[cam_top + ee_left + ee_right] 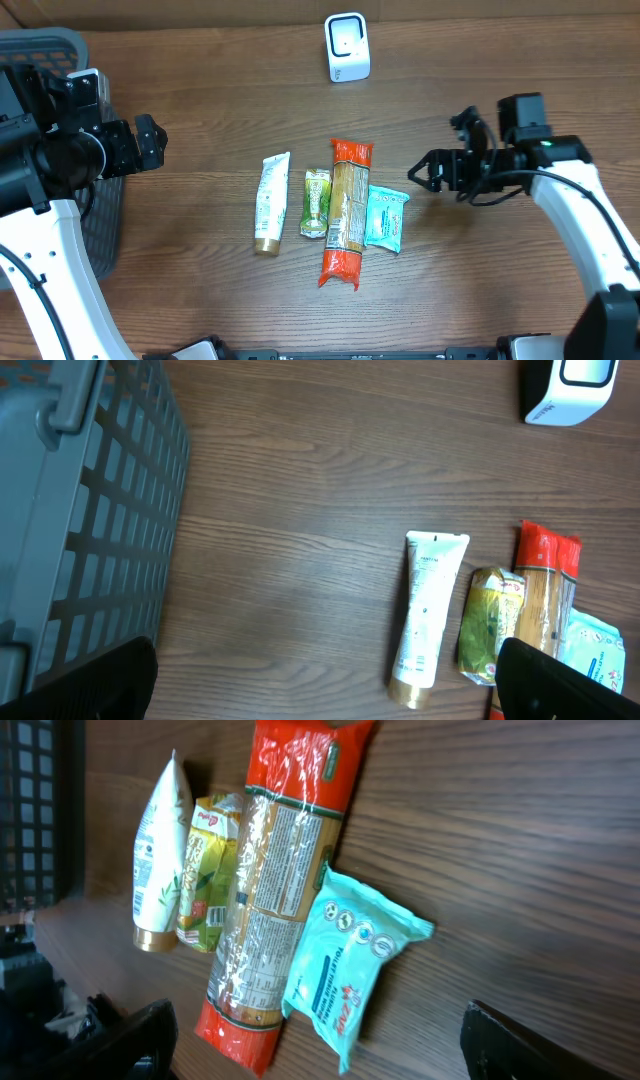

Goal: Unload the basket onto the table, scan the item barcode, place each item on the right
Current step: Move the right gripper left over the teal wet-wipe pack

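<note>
Overhead, my left gripper (pixel 150 143) and right gripper (pixel 420 172) hanging splayed, empty, boxy scanner (pixel 347 47) standing beyond the item row (pixel 348 212), left wrist, smooth tube (pixel 430 615) lying apart from slatted basket (pixel 100 510), right wrist, crinkly pasta packet (pixel 280 890) touching teal wipes pack (pixel 350 960)

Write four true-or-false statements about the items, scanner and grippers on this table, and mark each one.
1. Four items lie in one row on the table. True.
2. The white tube is the item nearest the right gripper. False: the teal pack is nearest; the tube is farthest.
3. The white scanner stands apart from the row. True.
4. The right gripper is shut on the pasta package. False: it is open and empty, beside the teal pack.
</note>
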